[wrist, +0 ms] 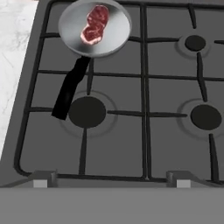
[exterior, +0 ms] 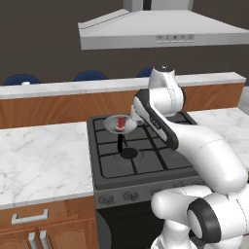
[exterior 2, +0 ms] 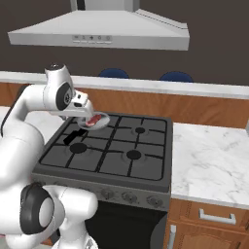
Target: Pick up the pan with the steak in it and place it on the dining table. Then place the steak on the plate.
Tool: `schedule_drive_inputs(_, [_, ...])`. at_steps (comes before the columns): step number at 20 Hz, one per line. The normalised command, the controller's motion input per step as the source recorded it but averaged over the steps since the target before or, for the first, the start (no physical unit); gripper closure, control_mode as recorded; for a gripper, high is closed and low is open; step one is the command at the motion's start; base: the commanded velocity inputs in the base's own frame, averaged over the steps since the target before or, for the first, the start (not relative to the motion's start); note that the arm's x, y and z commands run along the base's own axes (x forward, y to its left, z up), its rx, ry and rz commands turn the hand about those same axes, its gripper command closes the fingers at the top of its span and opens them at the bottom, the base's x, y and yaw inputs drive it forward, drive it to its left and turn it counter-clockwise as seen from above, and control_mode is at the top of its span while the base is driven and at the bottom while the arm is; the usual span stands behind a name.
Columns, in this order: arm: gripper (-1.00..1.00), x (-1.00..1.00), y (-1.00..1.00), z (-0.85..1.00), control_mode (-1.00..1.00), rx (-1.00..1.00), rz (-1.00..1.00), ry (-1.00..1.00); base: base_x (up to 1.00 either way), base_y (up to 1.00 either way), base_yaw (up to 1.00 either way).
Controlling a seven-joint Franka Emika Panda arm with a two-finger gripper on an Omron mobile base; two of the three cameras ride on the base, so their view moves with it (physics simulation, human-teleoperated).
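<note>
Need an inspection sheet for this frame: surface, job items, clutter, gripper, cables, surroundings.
Surface: dark gas hob with black grates, four burners, set in a marble worktop.
Pan: on the hob's rear left burner, black handle pointing toward the front.
Steak: lying flat inside the pan.
Dining table: white top behind the hob, blue stools beyond it.
Plate: nothing seen.
Clutter: nothing seen on the hob besides the pan.
Gripper: hand raised above the hob near the pan, touching nothing; fingertips not clear enough to judge the opening.
Cables: nothing seen.
Surroundings: grey extractor hood overhead, wooden cabinets below the worktop, dark wall.
</note>
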Motion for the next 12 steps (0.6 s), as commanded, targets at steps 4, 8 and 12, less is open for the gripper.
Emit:
schedule_drive_inputs(4, [-1.00, 0.30, 0.23, -0.46, -1.00, 0.00, 0.00, 0.00, 0.00, 0.00, 0.00])
schedule_drive_inputs(8, [-1.00, 0.28, 0.30, -0.46, -1.00, 0.00, -0.01, -0.01, 0.00, 0.00, 0.00])
schedule_drive_inputs(12, [-1.00, 0.33, 0.41, -0.39, -1.00, -0.01, -0.02, -0.06, 0.00, 0.00, 0.00])
